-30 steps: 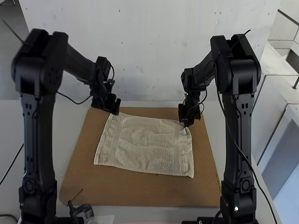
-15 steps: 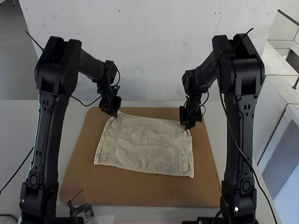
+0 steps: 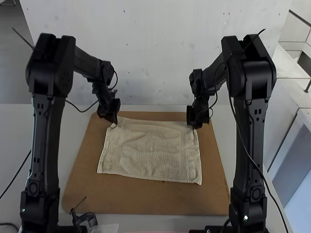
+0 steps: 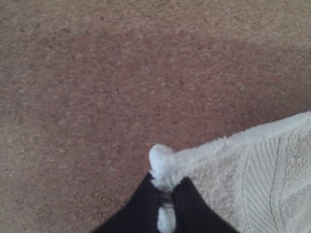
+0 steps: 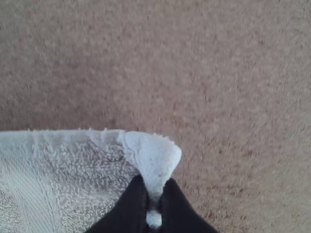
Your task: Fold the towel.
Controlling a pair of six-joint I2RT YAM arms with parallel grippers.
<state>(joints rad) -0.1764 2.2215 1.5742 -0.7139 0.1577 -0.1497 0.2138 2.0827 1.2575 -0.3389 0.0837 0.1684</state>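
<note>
High view: the towel (image 3: 150, 154) is spread, not folded, on the brown board (image 3: 146, 200), which is laid on the worktop (image 3: 12, 131). The far left corner (image 4: 163, 162) is pinched by the left tool (image 3: 114, 122), and the far right corner (image 5: 159, 155) by the right tool (image 3: 195, 127). In each wrist view the dark fingertips are closed on the cloth, and a small tuft of it is squeezed out past them.

Both corners of the same far edge (image 3: 155, 122) are held probably so that this edge can be lifted in one line and be brought over the near edge (image 3: 150, 177), which is left free on the board. The grip is taken at the very ends, it seems, in order that the layer between is kept straight and the sides can be matched. Soft ripples are seen in the middle, so the cloth is judged to be not pulled tight.

The task is judged to be at its start: the corners are secured, but no fold is made. For the next move, an equal lift and an equal forward speed are needed from both sides. If one side is led too much, a crooked fold may be made, or a thin corner may be slipped out.
</note>
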